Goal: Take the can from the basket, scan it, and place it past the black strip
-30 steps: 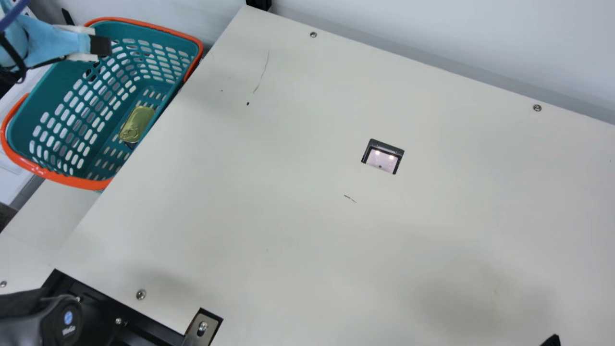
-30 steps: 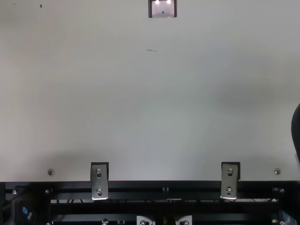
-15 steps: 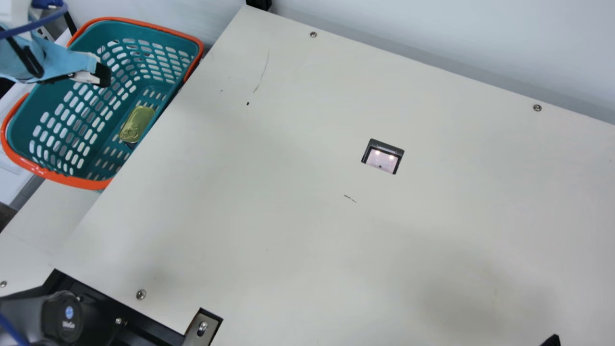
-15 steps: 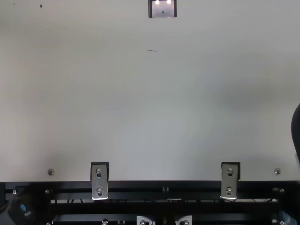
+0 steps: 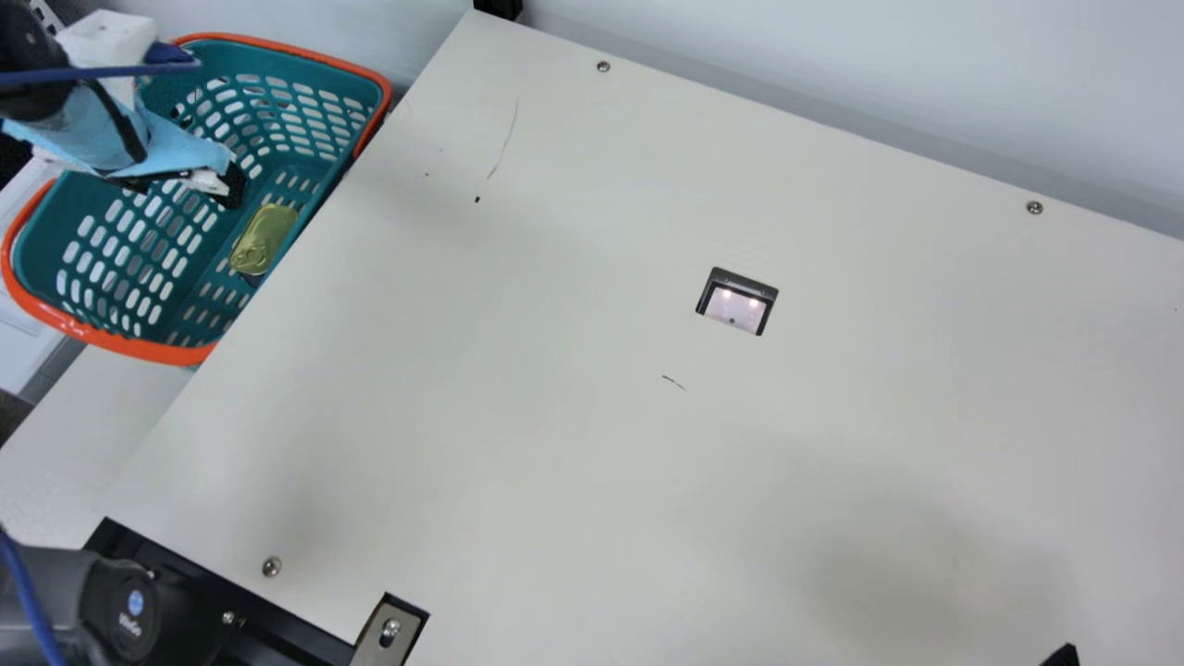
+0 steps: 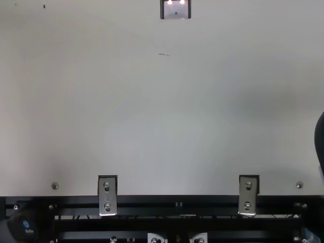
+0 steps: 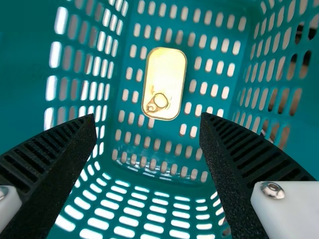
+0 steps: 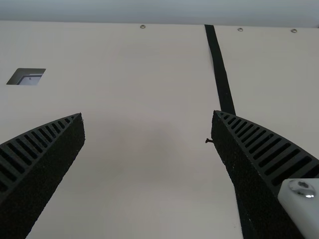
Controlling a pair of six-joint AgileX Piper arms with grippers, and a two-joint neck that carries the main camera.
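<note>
While the can (image 5: 264,239) lies flat on the floor of the teal basket (image 5: 139,351), here's the left gripper (image 5: 233,185) near it, just inside the orange rim! The left wrist view looks straight down between two ribbed fingers, spread wide apart with nothing between them. And there's the can below, golden, its ring pull facing up, well apart from both fingertips. Light-blue wrapping (image 5: 176,148) covers part of the left arm, with a blue cable (image 5: 102,72) crossing above it.

Over to the other side, where the right gripper (image 5: 1062,656) seems to poke just its tip in at the lower right corner of the main view. Its wrist view settles the question of its state: fingers wide apart, nothing held, the cream surface (image 5: 555,388) beyond. The black strip (image 8: 219,69) runs along that surface, partly hidden behind one finger.

Between basket and strip sits the scanner window (image 5: 735,301), set into the surface and glowing with two small lights. In the top view, two metal brackets (image 6: 107,195) (image 6: 248,195) grip the near edge, where a black frame (image 6: 177,199) runs alongside.While the can (image 5: 264,239) lies flat on the floor of the teal basket (image 5: 139,351), here's the left gripper (image 5: 233,185) above the basket's inside, within the orange rim! The left wrist view looks down between two ribbed fingers, spread wide apart with nothing between them. And there's the can beyond them, golden, its ring pull facing up, well apart from both fingertips. Light-blue wrapping (image 5: 176,148) covers part of the left arm, with a blue cable (image 5: 102,72) crossing over it.

Over to the other side, where the right gripper (image 5: 1062,656) seems to poke just a tip in at the lower right corner of the main view. Its wrist view settles its state: fingers wide apart, nothing held, the cream surface (image 5: 555,388) beyond. The black strip (image 8: 219,69) runs along that surface, partly hidden behind one finger.

Between basket and strip sits the scanner window (image 5: 735,301), set into the surface and glowing with two small lights. In the top view, a pair of metal brackets (image 6: 107,195) sits at the near edge, where a black frame (image 6: 177,199) runs alongside.
</note>
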